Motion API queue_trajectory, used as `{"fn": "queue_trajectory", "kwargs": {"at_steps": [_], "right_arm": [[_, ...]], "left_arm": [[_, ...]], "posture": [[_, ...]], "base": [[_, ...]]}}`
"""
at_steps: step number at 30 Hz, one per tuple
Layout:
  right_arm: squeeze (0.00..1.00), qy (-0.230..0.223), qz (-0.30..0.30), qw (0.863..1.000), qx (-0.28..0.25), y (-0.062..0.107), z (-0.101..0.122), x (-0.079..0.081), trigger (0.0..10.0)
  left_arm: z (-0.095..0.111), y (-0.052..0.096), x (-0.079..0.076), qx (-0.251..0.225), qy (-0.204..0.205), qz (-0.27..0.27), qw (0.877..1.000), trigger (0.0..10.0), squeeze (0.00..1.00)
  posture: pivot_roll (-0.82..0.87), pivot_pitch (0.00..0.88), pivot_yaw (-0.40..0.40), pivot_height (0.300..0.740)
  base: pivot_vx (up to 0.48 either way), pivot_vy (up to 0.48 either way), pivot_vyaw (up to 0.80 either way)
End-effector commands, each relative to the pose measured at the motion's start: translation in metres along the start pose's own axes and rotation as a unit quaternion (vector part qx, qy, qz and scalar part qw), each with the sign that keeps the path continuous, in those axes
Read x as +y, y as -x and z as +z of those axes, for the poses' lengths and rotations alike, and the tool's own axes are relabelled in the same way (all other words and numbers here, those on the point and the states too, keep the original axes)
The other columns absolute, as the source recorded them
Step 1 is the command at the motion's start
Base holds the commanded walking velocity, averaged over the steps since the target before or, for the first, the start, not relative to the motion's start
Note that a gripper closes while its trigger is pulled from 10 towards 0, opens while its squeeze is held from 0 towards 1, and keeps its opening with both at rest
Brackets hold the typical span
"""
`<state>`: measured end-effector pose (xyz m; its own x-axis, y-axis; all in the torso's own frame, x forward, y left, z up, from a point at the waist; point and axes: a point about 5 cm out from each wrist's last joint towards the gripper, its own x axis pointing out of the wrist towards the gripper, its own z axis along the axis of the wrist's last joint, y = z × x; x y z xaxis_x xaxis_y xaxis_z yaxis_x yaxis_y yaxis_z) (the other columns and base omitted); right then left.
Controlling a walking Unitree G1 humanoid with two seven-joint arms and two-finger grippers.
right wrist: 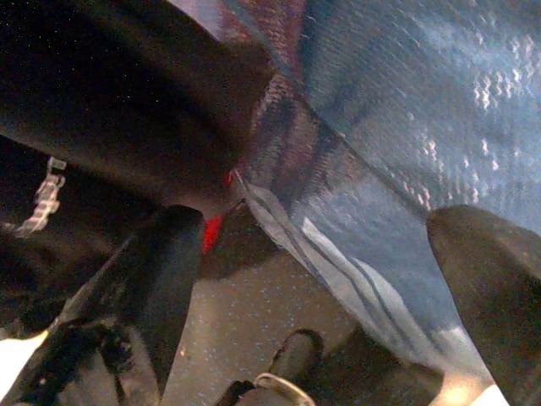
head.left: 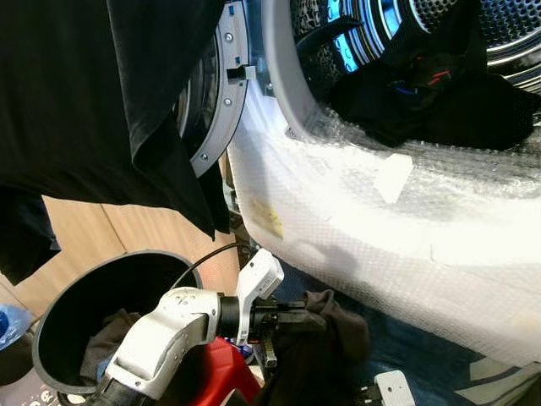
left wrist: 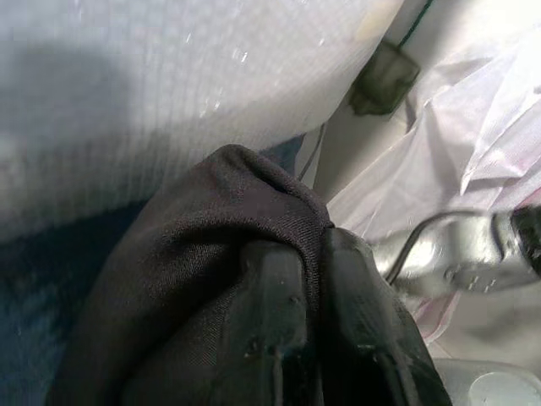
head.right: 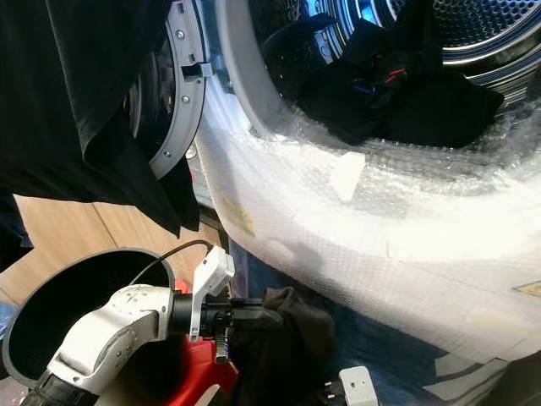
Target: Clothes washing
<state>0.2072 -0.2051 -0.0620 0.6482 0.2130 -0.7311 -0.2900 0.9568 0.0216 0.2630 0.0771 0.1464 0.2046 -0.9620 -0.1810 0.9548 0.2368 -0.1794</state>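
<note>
Left gripper had its fingers clamped on a dark brown garment, held low beside the bubble-wrapped front of the washing machine, just right of the black bucket. Right gripper had its fingers spread wide, gripping nothing, near blue fabric. Dark clothes lay in the drum; black cloth hung over the door.

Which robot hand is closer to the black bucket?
Left. The left gripper is just beside the black bucket, its fingers shut on a dark garment. The right gripper is open, lower right by the blue cloth, farther off.
</note>
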Motion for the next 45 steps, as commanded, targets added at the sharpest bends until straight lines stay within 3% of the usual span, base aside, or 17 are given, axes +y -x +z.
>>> {"fn": "queue_trajectory", "kwargs": {"at_steps": [1,3,8,12,14,17,28,36,38,45], "right_arm": [[1.0,-0.001,0.024,0.999,-0.033,0.0,0.011,0.0,10.0],[1.0,-0.003,0.057,0.996,-0.07,0.0,0.026,-0.002,10.0],[1.0,0.056,0.129,0.984,-0.111,0.01,0.046,-0.012,10.0],[1.0,0.089,0.166,0.975,-0.121,0.018,0.052,-0.018,10.0],[1.0,0.132,0.215,0.96,-0.119,0.022,0.054,-0.012,10.0],[1.0,0.146,0.224,0.956,-0.121,0.023,0.056,-0.01,10.0],[1.0,0.149,0.278,0.937,-0.147,0.027,0.067,0.008,10.0],[1.0,0.149,0.313,0.927,-0.142,0.038,0.065,0.012,10.0],[1.0,0.11,0.323,0.925,-0.168,0.037,0.075,0.025,10.0],[1.0,0.069,0.298,0.934,-0.185,0.03,0.082,0.038,10.0]], "left_arm": [[0.004,0.005,-0.001,-0.004,-0.008,0.009,1.0,0.0,0.0],[0.005,0.009,-0.001,-0.001,-0.005,0.008,1.0,0.0,0.0],[0.012,0.009,-0.002,0.003,-0.014,-0.008,1.0,0.0,0.0],[0.014,0.008,-0.001,0.001,-0.016,-0.004,1.0,0.0,0.0],[0.014,0.011,0.0,0.008,-0.015,-0.001,1.0,0.0,0.0],[0.014,0.012,-0.002,0.009,-0.015,-0.004,1.0,0.0,0.0],[0.026,0.0,0.01,-0.015,-0.028,0.031,0.999,0.0,0.0],[0.038,-0.02,0.003,-0.044,-0.038,0.016,0.998,0.0,0.0],[0.04,-0.026,-0.001,-0.05,-0.039,0.007,0.998,0.0,0.0],[0.044,-0.032,-0.002,-0.06,-0.043,0.006,0.997,0.0,0.0]], "posture": [[0.03,0.0,0.062,0.74],[0.02,0.0,0.092,0.74],[0.01,0.0,0.095,0.74],[0.0,0.0,0.093,0.74],[-0.01,0.0,0.105,0.74],[-0.02,0.0,0.113,0.74],[-0.03,0.0,0.105,0.74],[-0.02,0.0,0.068,0.74],[-0.01,0.0,0.062,0.74],[0.0,0.0,0.043,0.74]], "base": [[0.0,0.0,0.0],[0.0,0.0,0.0],[0.0,0.0,0.0],[0.0,0.0,0.0],[0.0,0.0,0.0],[0.0,0.0,0.0],[0.0,0.0,0.0],[0.0,0.0,0.0],[0.0,0.0,0.0],[0.0,0.0,0.0]]}}
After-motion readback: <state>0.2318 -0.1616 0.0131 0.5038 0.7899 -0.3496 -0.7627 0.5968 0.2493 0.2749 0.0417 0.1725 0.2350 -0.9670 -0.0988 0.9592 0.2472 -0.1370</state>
